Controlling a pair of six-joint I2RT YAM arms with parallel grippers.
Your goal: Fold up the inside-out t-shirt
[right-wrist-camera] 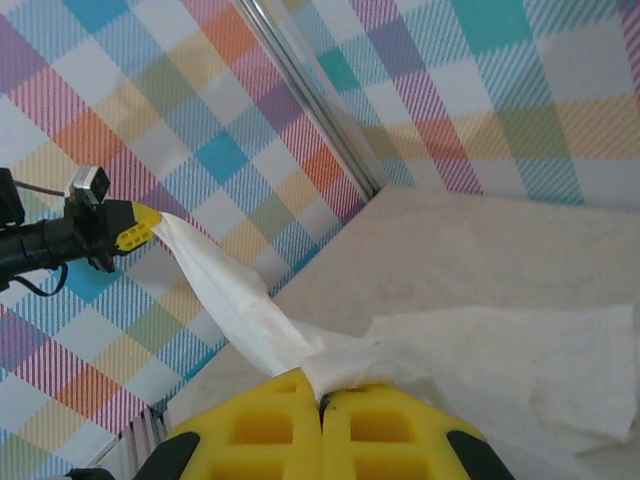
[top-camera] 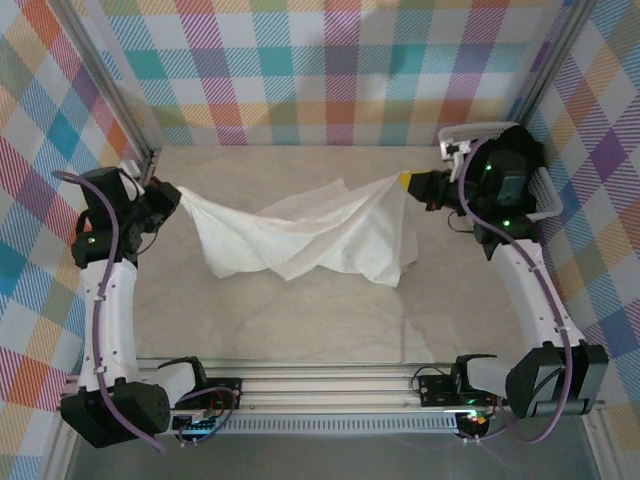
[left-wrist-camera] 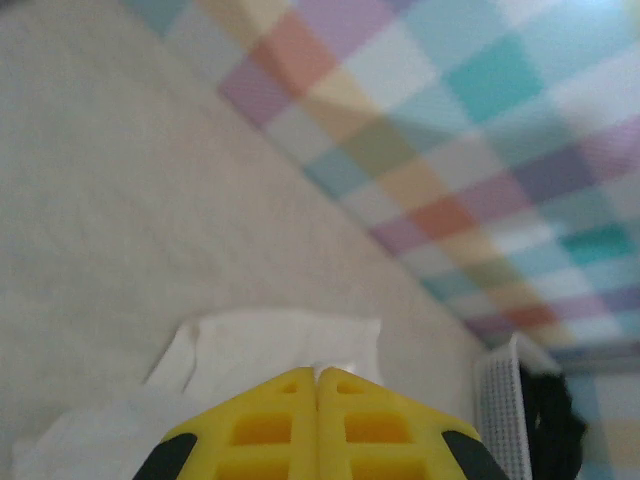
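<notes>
T-shirt, white, hangs stretched between the two arms above the tabletop, its middle sagging in loose folds. Left gripper has its jaws clenched on one end of the cloth. Right gripper has its jaws clenched on the opposite end, near the white basket.

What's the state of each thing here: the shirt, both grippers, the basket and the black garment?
inside-out t-shirt: unfolded, stretched between the two grippers, lower part resting on the table.
left gripper: shut on one end of the t-shirt.
right gripper: shut on the other end.
white basket: standing beside the right arm, untouched.
black garment: bunched at the basket, untouched.
</notes>
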